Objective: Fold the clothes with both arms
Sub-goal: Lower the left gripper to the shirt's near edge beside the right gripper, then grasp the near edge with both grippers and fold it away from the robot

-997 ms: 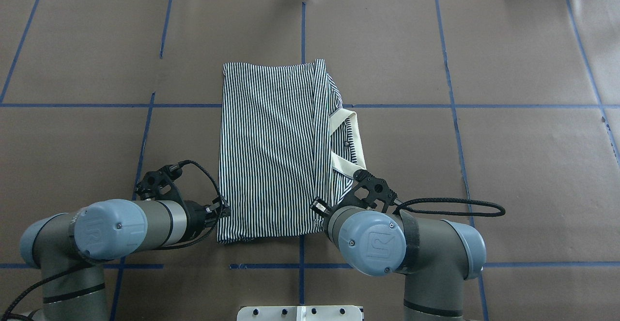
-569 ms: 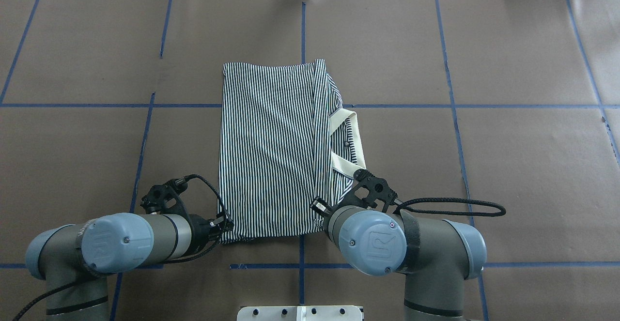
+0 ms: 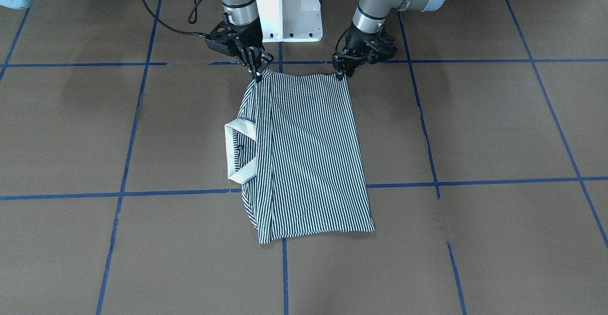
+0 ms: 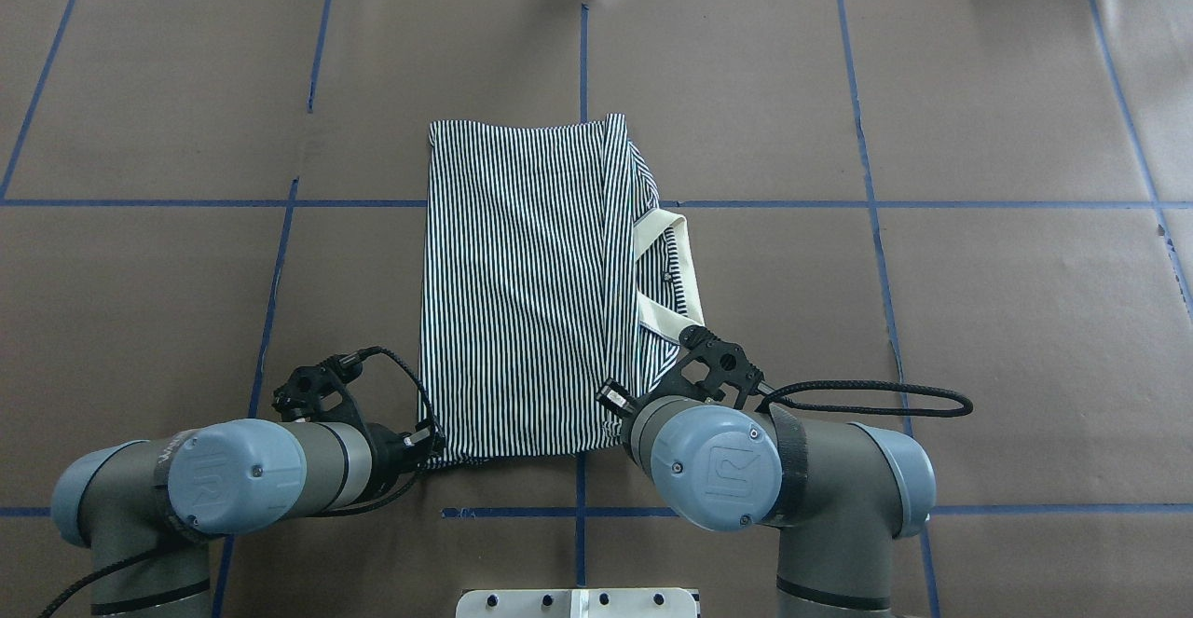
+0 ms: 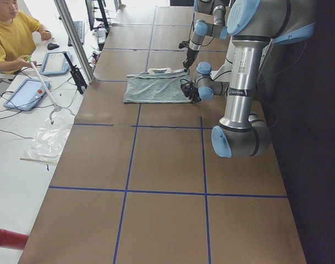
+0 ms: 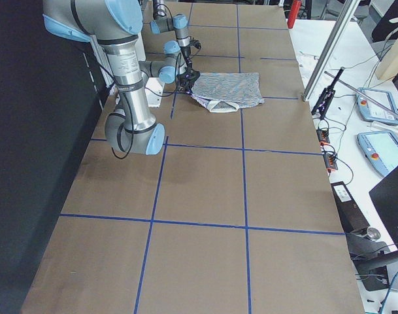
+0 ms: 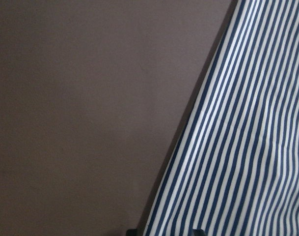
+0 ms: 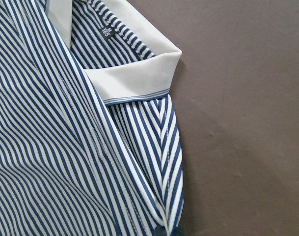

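The table is covered with brown paper [image 4: 932, 320], which blue tape lines [image 4: 746, 203] divide into big squares. The white pedestal base [image 3: 285, 6] stands at its edge. Straight in front of this base lies the polo shirt [image 4: 522, 292], flat and already narrowed into one long striped panel that runs away from the base. Its cream collar [image 4: 676, 273] sticks out from the panel on the base's right side.

You have both grippers at the panel's edge nearest the base, one at each corner. I think this is so that the whole edge can rise together and stay stretched.

The right gripper [image 3: 258, 72] is on the corner to the base's right. In its wrist view the tips meet on a pinch of striped cloth, so it seems clamped there.

The left gripper [image 3: 340, 73] is at the corner to the base's left. In its wrist view the jaws stand apart with the cloth edge between them, so I judge it not closed yet.

The likely step in hand is to secure this second corner. After that, the edge near the base could be carried away from the base and over the far half. If you lift with only one corner held, the panel may twist and the collar side may open.
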### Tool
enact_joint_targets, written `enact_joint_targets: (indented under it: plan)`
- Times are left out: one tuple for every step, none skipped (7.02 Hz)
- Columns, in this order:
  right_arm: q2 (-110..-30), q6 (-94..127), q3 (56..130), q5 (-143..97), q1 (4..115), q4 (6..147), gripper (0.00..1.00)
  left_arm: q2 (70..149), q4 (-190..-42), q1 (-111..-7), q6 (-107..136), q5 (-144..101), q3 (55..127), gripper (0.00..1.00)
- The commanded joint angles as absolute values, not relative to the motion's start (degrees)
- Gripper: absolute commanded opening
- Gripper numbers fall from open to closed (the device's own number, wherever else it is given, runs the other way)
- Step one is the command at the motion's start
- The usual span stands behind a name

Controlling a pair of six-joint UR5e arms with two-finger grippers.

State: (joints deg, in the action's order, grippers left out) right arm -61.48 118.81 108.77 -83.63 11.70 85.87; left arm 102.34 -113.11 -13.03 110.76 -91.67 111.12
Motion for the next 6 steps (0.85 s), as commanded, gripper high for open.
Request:
enact_joint_targets:
  plan:
    - [-61.5, 118.8, 108.7, -83.7, 11.7, 85.9, 0.00, 102.6, -112.9, -13.0, 111.4, -91.7, 111.4, 0.00]
    - [-61.6, 118.8, 108.8, -83.7, 11.7, 85.9, 0.00, 102.7, -112.9, -12.9, 111.4, -91.8, 112.1, 0.00]
    - [-61.7, 119.0, 109.5, -83.4, 11.8, 86.0, 0.00, 102.5, -112.9, -13.1, 111.4, -92.3, 114.6, 0.00]
    - [-66.0, 120.4, 117.2, -80.2, 7.9, 90.4, 0.00, 101.7, -112.2, -13.6, 111.4, -95.2, 120.3, 0.00]
    - [-66.4, 121.5, 124.5, -78.2, 6.9, 98.2, 0.00, 102.4, -106.3, -13.8, 111.4, -97.6, 126.8, 0.00]
    - [-64.3, 120.9, 125.2, -78.0, 8.7, 100.9, 0.00, 104.6, -103.5, -18.4, 110.2, -98.6, 127.5, 0.00]
